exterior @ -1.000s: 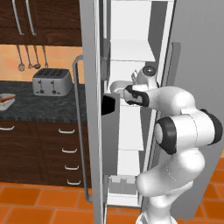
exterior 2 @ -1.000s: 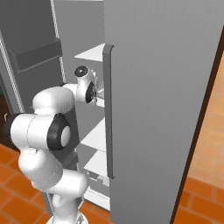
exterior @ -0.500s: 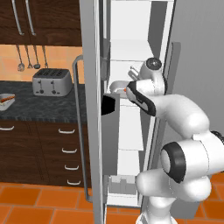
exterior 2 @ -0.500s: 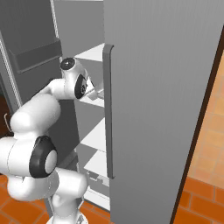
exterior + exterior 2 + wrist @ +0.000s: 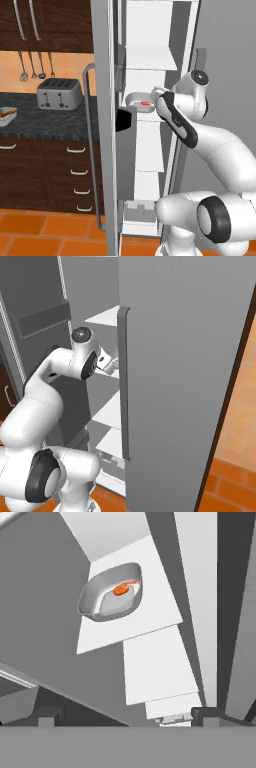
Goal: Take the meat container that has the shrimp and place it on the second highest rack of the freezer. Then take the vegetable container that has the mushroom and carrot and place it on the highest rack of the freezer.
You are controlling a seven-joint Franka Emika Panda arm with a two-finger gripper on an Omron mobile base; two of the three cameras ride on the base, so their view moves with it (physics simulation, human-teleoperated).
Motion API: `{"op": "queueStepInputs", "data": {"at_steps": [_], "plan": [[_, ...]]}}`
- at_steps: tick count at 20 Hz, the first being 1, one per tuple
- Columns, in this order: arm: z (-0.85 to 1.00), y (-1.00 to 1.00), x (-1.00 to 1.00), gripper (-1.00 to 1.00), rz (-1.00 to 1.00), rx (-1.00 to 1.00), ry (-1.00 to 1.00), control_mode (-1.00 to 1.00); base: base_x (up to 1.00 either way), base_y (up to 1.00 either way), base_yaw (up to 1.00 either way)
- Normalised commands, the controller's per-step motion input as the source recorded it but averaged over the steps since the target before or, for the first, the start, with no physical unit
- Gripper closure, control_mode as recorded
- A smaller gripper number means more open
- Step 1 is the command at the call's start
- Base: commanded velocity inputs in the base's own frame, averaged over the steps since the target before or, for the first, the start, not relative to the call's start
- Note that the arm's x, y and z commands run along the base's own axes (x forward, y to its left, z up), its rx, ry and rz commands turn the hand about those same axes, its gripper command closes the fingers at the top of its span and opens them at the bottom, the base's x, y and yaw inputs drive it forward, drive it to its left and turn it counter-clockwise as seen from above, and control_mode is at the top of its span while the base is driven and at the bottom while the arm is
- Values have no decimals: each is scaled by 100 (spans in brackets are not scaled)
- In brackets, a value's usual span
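**One container shelved, one to go**

You've got the shrimp container (image 5: 112, 593) sitting on a freezer rack (image 5: 145, 619) at about 11 o'clock in the hand view. Gripper (image 5: 122, 714) is well apart from it, fingers spread and empty, so probably released. Veggie container's next.
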Motion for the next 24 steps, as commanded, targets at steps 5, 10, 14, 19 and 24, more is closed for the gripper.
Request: {"op": "queueStepInputs", "data": {"at_steps": [5,10,14,19,24], "plan": [[86,0,-1,-100,28,-37,58,-100,0,0,0],[-57,-19,-82,-100,17,-9,6,-100,0,0,0],[-91,-19,-100,-100,17,0,-7,-100,0,0,0],[-76,-2,-63,-100,19,-6,13,-100,0,0,0],[-1,0,-82,-100,14,-1,6,-100,0,0,0]]}}
